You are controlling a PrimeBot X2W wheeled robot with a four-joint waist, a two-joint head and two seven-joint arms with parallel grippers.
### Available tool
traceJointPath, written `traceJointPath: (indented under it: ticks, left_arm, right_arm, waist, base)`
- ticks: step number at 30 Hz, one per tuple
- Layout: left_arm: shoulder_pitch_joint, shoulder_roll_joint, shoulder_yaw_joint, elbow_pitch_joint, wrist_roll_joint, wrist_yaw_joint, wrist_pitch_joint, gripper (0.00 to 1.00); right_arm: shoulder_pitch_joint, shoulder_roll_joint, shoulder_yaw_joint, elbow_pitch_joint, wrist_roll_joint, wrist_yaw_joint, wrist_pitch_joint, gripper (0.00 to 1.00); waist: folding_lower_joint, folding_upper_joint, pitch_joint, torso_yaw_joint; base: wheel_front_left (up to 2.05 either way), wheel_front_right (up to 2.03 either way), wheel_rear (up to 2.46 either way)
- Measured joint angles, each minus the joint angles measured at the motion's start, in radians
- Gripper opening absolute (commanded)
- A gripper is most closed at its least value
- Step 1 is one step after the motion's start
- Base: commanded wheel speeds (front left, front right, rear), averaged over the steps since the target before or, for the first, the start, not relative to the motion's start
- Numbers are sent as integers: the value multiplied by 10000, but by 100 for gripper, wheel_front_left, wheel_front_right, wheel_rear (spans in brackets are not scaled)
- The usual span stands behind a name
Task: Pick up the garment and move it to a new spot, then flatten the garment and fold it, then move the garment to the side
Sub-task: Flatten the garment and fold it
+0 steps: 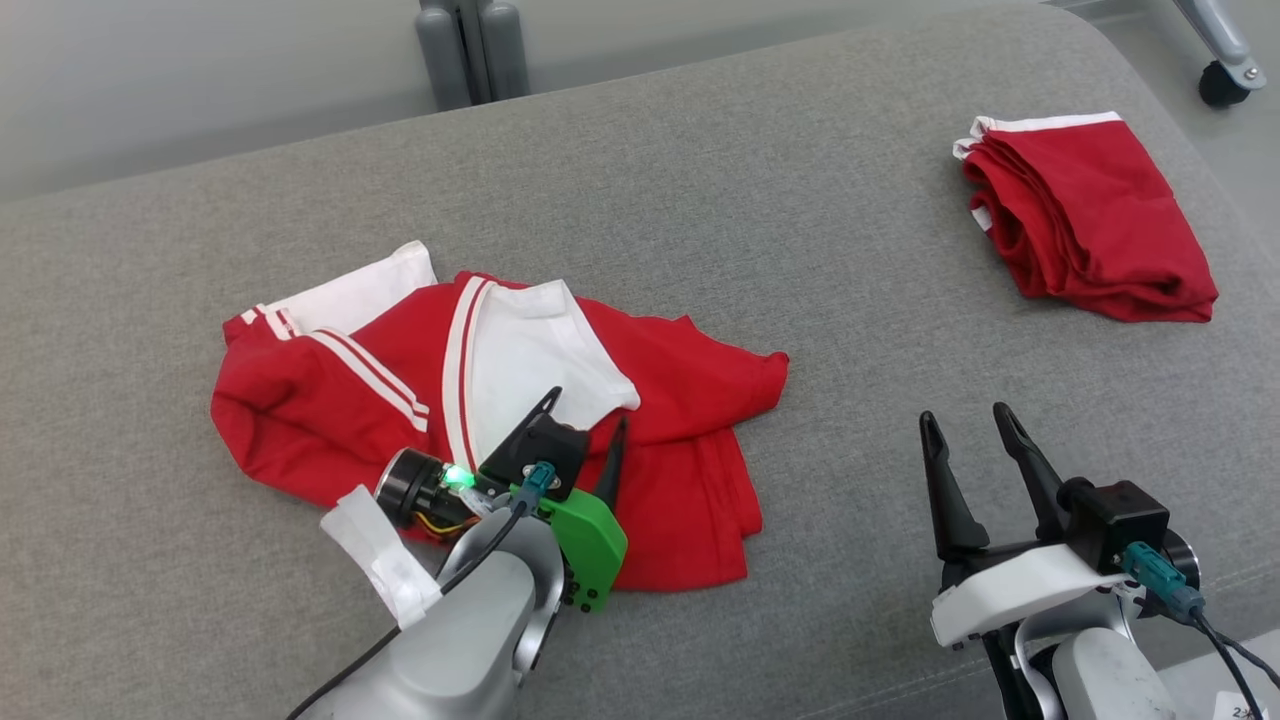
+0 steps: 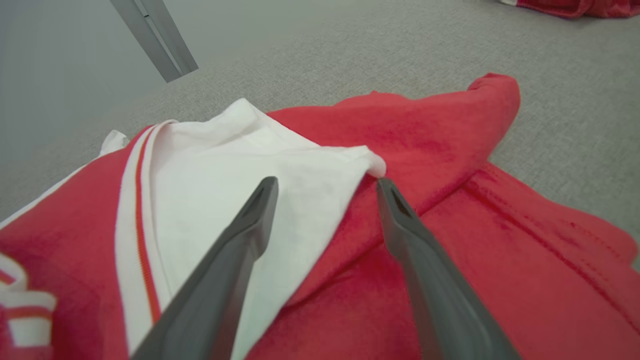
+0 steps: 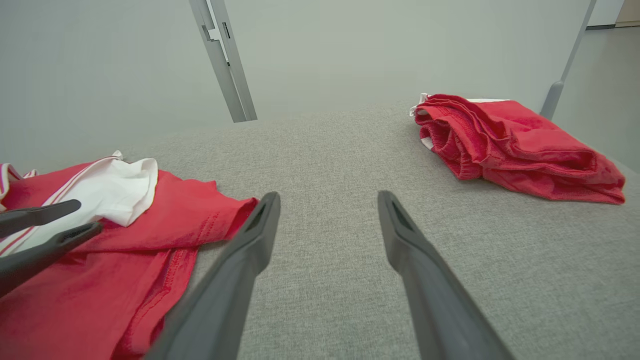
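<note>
A crumpled red garment [image 1: 690, 400] with white panels and white stripes lies on the grey cushioned surface at the left-centre. My left gripper [image 1: 588, 410] hovers low over its near middle, open, its fingers straddling the edge of a white panel [image 2: 280, 165] with nothing pinched between them. In the right wrist view the same garment [image 3: 165, 225] lies at the left, with the left gripper's fingers [image 3: 40, 212] over it. My right gripper [image 1: 968, 422] stands open above bare grey fabric to the garment's right, and in its own wrist view [image 3: 327, 197] nothing sits between the fingers.
A second red garment [image 1: 1090, 220], folded, rests at the far right of the surface [image 1: 700, 180]; it also appears in the right wrist view [image 3: 520, 145]. Grey metal posts [image 1: 470, 50] stand behind the surface. A caster wheel [image 1: 1225, 85] is at the top right.
</note>
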Motion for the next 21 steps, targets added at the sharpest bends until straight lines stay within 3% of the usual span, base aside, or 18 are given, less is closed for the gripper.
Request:
traceJointPath:
  ticks: [3,4,5,6,8,9,10,15,21]
  left_arm:
    - [-182,-2,-105,201,-54,295,-148,100]
    - [-248,-4,-155,309,-65,376,-167,95]
    - [-287,-2,-201,389,-65,422,-201,67]
    - [-308,4,-224,445,-75,428,-221,47]
    - [-353,2,-297,533,-178,431,-253,24]
    - [-379,2,-309,539,-249,451,-284,6]
    - [-415,2,-330,539,-305,462,-322,0]
    - [-487,4,-397,385,-520,481,-347,0]
    - [-489,96,150,-721,-270,640,-387,0]
  right_arm:
    - [-9,2,-6,-6,29,0,0,100]
    - [-9,2,-15,-8,33,0,0,100]
    - [-9,0,-21,-10,42,0,0,100]
    - [-10,0,-23,-17,52,0,0,100]
    - [-10,2,-19,-33,65,0,0,100]
    - [-10,2,-17,-38,75,-2,0,100]
    - [-11,2,-17,-44,81,0,0,100]
    - [-68,2,-12,-42,102,0,0,100]
    - [-43,2,-357,-75,38,0,0,100]
  waist:
    - [0,0,54,-86]
    - [0,0,63,-89]
    - [0,0,62,-83]
    - [0,0,61,-75]
    - [0,0,52,-47]
    - [0,0,51,-29]
    - [0,0,54,-9]
    - [0,0,42,83]
    - [0,0,-32,312]
  base:
    - [0,0,0]
    - [0,0,0]
    - [0,0,0]
    - [0,0,0]
    - [0,0,0]
    - [0,0,0]
    - [0,0,0]
    - [0,0,0]
    - [0,0,0]
